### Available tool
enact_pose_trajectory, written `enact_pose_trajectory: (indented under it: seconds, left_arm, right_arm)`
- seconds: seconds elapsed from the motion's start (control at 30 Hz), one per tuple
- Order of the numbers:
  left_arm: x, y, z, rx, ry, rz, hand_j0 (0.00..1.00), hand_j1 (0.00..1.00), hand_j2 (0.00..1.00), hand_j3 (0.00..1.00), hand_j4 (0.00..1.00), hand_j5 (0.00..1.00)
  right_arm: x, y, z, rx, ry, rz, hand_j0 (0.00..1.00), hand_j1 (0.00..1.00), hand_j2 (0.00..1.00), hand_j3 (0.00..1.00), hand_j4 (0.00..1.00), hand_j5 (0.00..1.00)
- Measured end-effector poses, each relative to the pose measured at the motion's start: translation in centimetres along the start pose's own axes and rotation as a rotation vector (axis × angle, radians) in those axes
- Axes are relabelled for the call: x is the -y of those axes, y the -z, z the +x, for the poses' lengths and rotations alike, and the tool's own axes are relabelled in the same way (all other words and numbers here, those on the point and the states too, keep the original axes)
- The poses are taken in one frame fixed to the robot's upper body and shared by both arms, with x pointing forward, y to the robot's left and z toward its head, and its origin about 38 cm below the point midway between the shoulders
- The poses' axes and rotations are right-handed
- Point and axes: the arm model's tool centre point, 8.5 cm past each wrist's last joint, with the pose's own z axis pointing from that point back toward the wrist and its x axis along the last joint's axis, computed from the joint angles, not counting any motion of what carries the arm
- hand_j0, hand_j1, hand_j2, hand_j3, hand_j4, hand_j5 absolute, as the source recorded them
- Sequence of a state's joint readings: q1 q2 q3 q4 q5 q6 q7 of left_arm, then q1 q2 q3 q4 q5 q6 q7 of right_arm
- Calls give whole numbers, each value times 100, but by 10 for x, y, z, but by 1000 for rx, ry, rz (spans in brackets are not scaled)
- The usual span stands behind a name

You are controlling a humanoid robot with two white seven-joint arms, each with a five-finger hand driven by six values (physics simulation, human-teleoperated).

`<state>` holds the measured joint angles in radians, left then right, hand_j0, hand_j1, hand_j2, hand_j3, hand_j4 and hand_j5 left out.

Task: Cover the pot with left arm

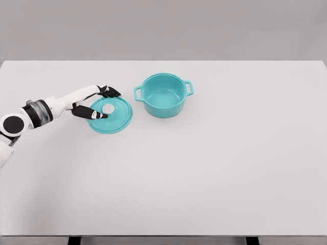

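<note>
A teal pot [163, 95] with two side handles stands uncovered on the white table, at the centre toward the back. Its flat teal lid [116, 118] with a white knob [108, 108] lies on the table just left of the pot. My left hand [98, 103] reaches in from the left and sits over the lid's left part. Its black fingers [110, 92] are spread on one side of the knob and the thumb on the other, without closing on it.
The white table [214, 168] stretches wide to the right and toward the front edge. A grey wall rises behind it.
</note>
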<state>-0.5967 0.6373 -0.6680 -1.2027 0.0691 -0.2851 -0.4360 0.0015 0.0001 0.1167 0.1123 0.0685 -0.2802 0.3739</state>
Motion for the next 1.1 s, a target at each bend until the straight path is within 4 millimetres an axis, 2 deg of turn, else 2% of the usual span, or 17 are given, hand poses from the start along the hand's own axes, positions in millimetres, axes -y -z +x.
enact_pose_trajectory:
  seconds: [1.1]
  left_arm:
    - [5,3,1,9,-10,-7,76,76,76,76,76,76]
  right_arm:
    - [0,0,0,0,0,0,100,100,100,100,100,100]
